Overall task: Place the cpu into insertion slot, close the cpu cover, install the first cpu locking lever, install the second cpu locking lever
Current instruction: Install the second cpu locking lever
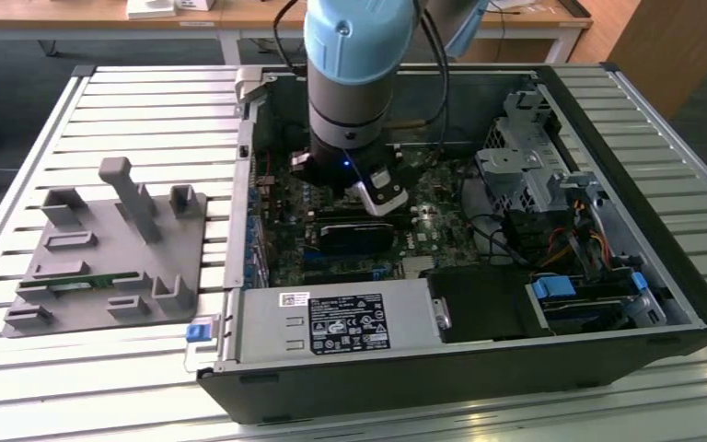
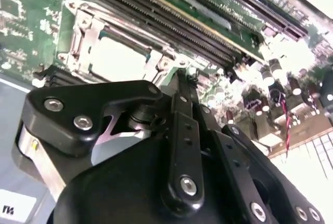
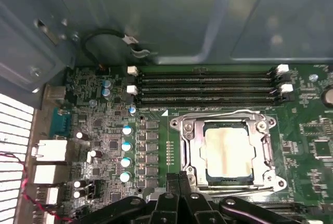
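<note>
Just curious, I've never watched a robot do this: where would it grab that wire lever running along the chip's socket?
Probably at the locking lever's bent end by the memory slots, coming from above. That part stands clear of the cpu cover; the rest hugs the frame.

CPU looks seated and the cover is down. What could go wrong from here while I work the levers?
The gripper sits right at the edge of the cpu cover, so a small sideways slip could scrape the frame or press on the cpu. The memory slots run close along the socket's far side, leaving little room for a lever sweep. Capacitors stand beside the socket, and the arm works deep inside the case, so the walls limit retreat.
</note>
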Robot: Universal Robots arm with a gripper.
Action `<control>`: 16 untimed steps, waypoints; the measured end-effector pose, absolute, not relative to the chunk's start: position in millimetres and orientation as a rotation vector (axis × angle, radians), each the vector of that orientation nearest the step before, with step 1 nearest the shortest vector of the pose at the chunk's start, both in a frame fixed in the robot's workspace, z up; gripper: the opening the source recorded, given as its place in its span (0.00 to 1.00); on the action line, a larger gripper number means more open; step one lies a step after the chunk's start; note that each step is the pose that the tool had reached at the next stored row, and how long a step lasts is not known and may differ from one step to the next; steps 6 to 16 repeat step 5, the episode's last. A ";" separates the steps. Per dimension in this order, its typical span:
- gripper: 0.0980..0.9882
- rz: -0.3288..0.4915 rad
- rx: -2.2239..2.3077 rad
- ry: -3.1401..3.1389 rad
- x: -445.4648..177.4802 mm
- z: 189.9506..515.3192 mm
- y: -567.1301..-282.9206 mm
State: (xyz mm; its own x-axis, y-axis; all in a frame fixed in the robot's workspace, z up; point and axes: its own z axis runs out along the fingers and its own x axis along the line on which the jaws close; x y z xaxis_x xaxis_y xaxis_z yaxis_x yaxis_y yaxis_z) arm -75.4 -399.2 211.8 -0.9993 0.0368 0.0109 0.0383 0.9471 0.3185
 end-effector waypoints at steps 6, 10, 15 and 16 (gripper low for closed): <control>0.01 -0.511 -0.060 -3.094 -75.0 213.5 -399.2; 0.01 -0.511 -0.060 -3.094 -75.0 213.5 -399.2; 0.01 -0.511 -0.060 -3.094 -75.0 213.5 -399.2; 0.01 -0.511 -0.060 -3.094 -75.0 213.5 -399.2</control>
